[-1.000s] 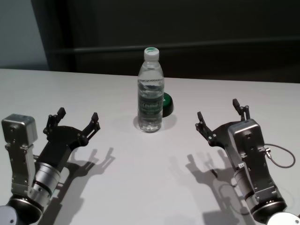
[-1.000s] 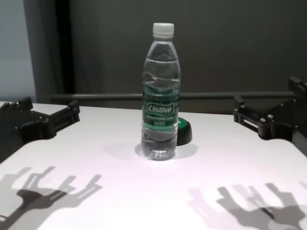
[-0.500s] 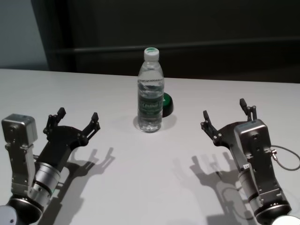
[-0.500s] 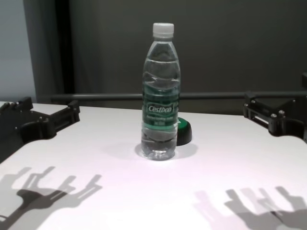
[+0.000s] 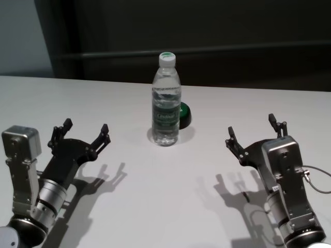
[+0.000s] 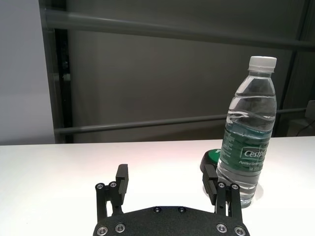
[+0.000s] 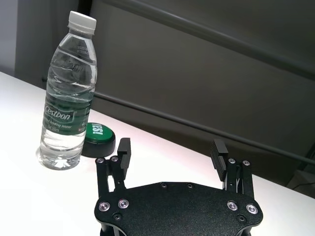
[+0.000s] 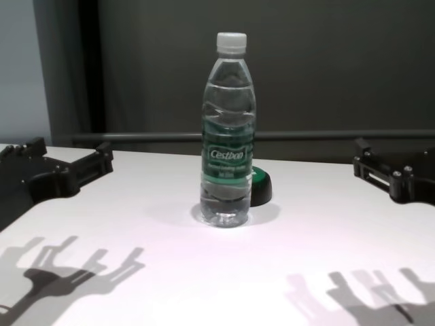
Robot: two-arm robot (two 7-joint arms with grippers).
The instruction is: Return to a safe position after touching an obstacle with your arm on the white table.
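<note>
1. A tall water bottle [image 5: 166, 101] stands straight up on the white surface [image 5: 155, 206]. It has a white cap and a green label.
2. The bottle is near the far edge of the surface, about in the middle from side to side. A dark wall is behind that edge.
3. A small round black-and-green thing [image 5: 185, 114] sits just behind the bottle, a bit to its right. It looks like it touches the bottle or nearly does; I cannot tell which.
4. The left tool [image 5: 85, 132] is well to the left of the bottle and closer to the robot. Its two fingers are spread apart and it holds nothing.
5. The right tool [image 5: 256, 133] is well to the right of the bottle and also closer to the robot. Its fingers are spread wide too, with nothing between them.
6. Neither tool touches the bottle. There is bare white surface between each tool and the bottle.
7. Both tools hang above the surface. Their dark shadows fall on it, closer to the robot than the bottle.
8. In the chest view the left tool [image 8: 58, 166] shows at the left edge and the right tool [image 8: 391, 173] at the right edge, with the bottle [image 8: 228, 129] standing alone between them.
9. In front of the bottle the surface is wide and bare, down to the near edge.
</note>
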